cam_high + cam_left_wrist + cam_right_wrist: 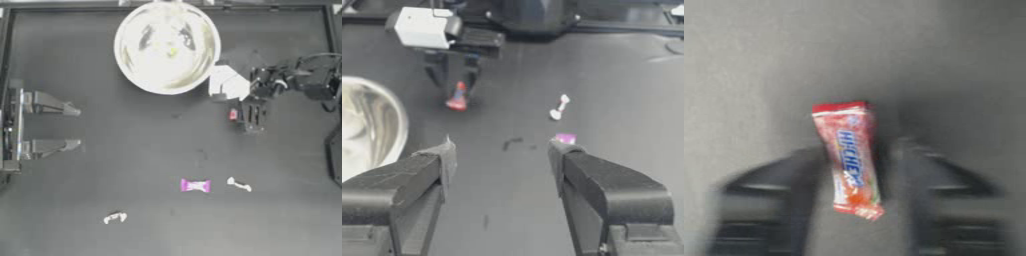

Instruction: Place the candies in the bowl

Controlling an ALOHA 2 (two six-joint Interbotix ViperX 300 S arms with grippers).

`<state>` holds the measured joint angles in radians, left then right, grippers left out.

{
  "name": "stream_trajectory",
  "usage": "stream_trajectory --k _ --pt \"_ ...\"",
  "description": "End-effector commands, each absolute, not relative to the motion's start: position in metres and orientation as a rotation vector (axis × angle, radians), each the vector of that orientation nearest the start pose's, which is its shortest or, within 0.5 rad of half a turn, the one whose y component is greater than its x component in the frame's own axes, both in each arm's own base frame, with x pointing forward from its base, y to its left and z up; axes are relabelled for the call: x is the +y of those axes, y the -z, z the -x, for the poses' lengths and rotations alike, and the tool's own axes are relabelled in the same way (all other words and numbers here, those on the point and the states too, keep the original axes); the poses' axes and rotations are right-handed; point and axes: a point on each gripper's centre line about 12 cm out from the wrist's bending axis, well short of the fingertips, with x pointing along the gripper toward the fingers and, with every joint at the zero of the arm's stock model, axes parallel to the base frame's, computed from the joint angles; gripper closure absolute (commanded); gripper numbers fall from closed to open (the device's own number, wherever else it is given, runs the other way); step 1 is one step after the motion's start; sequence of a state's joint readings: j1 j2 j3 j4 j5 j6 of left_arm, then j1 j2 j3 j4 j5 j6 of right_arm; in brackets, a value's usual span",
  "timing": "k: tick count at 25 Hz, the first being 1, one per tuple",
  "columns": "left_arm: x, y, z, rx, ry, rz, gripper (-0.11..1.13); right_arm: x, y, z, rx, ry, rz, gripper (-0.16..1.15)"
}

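Top view: metal bowl (166, 47) sits at upper centre of the dark table (133, 150), shiny inside, pale rim. A yellow-green candy (173, 51) shows inside it, near the middle.

Right gripper (242, 116) reaches in from the right edge, just below and right of the bowl, pointing down the frame. Red-and-white candy (233, 115) lies at its fingertips, on the left side of the jaws. In the right wrist view the red Hi-Chew candy (849, 158) stands lengthwise between the two blurred dark jaws; the jaws stand apart with the candy in the gap nearer one jaw. Cannot tell whether either jaw touches the wrapper, so cannot tell whether it is gripped.

Left gripper (73, 127) is at the left edge, mid-height, jaws wide apart, holding nothing, well away from all candies. Its wrist view shows the same: two jaws spread, bare table between, bowl rim (382, 125) to one side, the right arm's gripper (452, 80) farther off with the red candy (458, 97) at its tips.

Loose on the table, lower half of the top view: magenta candy (195, 186) at lower centre; a whitish candy (238, 184) just right of it, apart; a second whitish candy (115, 217) lower left, well apart from the others.
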<state>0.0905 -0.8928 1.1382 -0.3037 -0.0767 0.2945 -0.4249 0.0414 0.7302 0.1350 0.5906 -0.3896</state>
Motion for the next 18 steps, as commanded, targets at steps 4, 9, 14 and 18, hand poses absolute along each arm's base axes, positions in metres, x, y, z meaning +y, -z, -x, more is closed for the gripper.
stream_trajectory --k 4,9,14,18 --pt "0.022 -0.269 -0.214 0.175 -0.116 0.019 0.11 -0.113 -0.106 -0.292 1.34 0.092 -0.106 0.78" --pt "0.022 -0.264 -0.213 0.187 -0.117 0.028 0.11 -0.111 -0.138 -0.299 1.247 0.104 -0.102 0.78" --pt "0.022 -0.264 -0.212 0.188 -0.117 0.033 0.11 -0.119 -0.195 -0.309 1.001 0.17 -0.037 0.78" --pt "0.022 -0.264 -0.212 0.188 -0.118 0.031 0.11 -0.136 -0.231 -0.312 0.824 0.251 0.007 0.79"
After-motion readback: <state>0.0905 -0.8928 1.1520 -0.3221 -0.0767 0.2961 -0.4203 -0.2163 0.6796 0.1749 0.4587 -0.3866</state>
